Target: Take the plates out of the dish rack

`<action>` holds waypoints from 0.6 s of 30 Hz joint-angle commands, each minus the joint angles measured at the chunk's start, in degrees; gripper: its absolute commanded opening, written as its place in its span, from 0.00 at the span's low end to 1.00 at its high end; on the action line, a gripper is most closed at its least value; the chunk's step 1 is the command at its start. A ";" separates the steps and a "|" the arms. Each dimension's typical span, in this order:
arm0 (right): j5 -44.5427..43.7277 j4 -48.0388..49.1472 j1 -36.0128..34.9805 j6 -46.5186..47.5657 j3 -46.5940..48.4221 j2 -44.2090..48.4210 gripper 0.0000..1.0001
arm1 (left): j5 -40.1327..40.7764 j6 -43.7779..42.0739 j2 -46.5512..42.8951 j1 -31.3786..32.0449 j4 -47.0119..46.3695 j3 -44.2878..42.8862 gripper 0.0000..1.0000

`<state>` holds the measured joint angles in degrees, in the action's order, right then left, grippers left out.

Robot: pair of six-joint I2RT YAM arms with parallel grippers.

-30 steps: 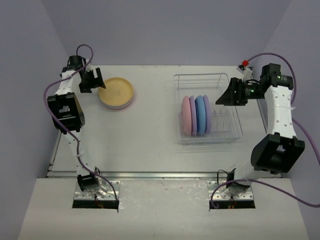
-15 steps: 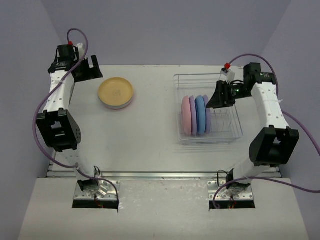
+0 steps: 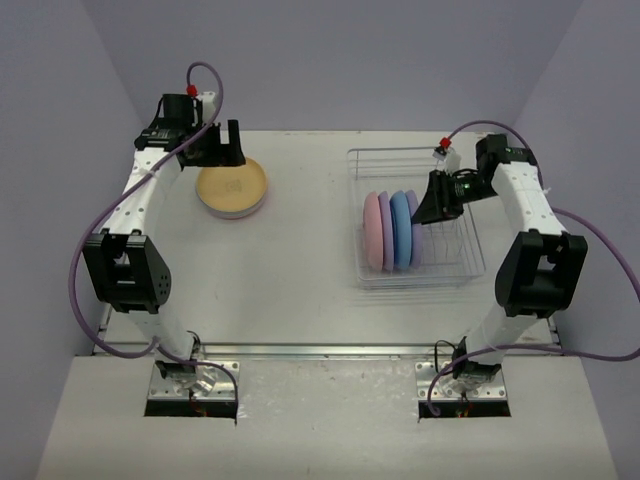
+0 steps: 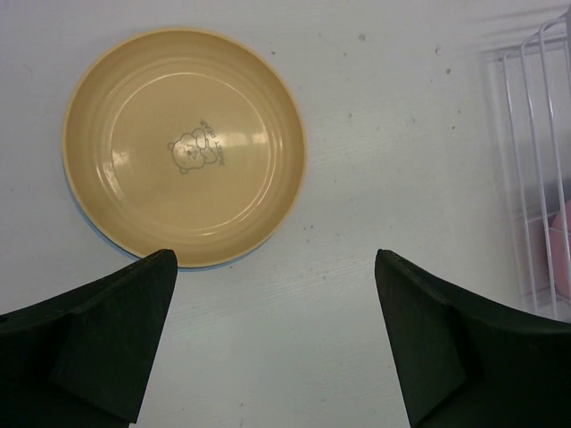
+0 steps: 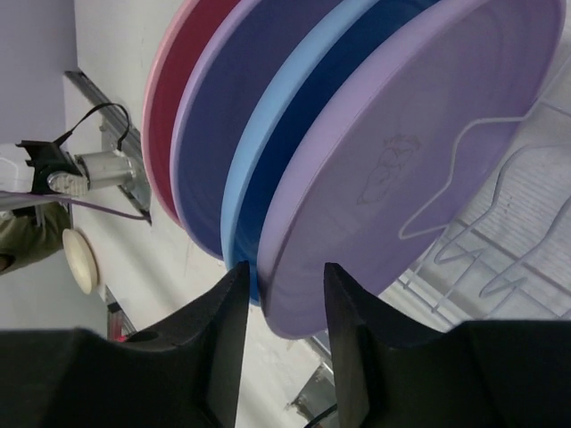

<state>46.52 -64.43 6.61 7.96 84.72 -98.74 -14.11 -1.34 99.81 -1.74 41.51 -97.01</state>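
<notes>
Silver wire along the right edge of the worktop: the rectangular silver wire dish rack (image 3: 400, 153) sits there, reaching back toward the far edge; in its near half stand four small round matte plates (image 3: 393, 232), on edge and packed side by side; the pink plate (image 5: 178, 98) is closest to the worktop's middle, then a lilac plate (image 5: 223, 120), then the blue plate (image 5: 285, 152), then the outermost lilac plate (image 5: 401, 134) nearest the right edge; the right gripper (image 3: 424, 212) is down at that last one, jaws parted only a little, its rim sitting between the fingers (image 5: 219, 348); a sliver of gap shows beside the rim, so nothing is clamped; further back, toward the far left corner, the round cream-yellow plate (image 4: 183, 147) lies flat on other plates stacked on the white worktop (image 3: 300, 250), well apart from the rack; farthest of all, the left gripper (image 3: 222, 155) hangs above that plate's far rim, jaws spread wide, holding nothing.
</notes>
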 commanded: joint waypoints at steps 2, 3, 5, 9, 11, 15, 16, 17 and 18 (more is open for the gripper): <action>6.12 -0.77 0.24 1.36 1.14 -3.21 0.28 | 0.75 -0.24 -3.74 -0.10 -2.14 -0.46 0.91; 7.27 -1.57 0.24 1.72 1.51 -3.65 0.21 | 0.75 -0.24 -3.81 -0.10 -2.07 -0.39 0.91; 8.28 -2.90 0.43 2.20 1.94 -3.72 0.13 | 0.84 -0.26 -3.88 -0.01 -2.05 -0.23 0.91; 12.44 -6.38 1.37 3.79 3.70 -3.57 0.02 | 0.84 -0.31 -4.08 -0.10 -1.98 -0.02 0.91; 14.24 -8.25 2.41 4.59 4.98 -3.71 0.00 | 0.75 -0.22 -3.99 -0.10 -2.05 -0.02 0.91; 18.08 -14.49 5.42 7.16 9.32 -4.53 0.00 | 0.40 0.03 -3.92 -0.10 -1.96 -0.02 0.91; 19.39 -16.06 5.87 8.03 9.93 -4.62 0.00 | 0.31 0.11 -3.83 -0.10 -2.05 -0.02 0.91; 20.10 -17.56 6.48 8.87 11.12 -4.93 0.00 | 0.27 0.16 -3.87 -0.06 -2.05 -0.02 0.91; 20.82 -19.03 7.10 9.71 12.30 -5.23 0.00 | 0.22 0.20 -3.92 -0.01 -2.05 -0.02 0.91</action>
<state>60.31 -74.86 11.43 12.90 91.33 -103.66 -13.50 -1.26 98.48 -1.56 41.41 -96.99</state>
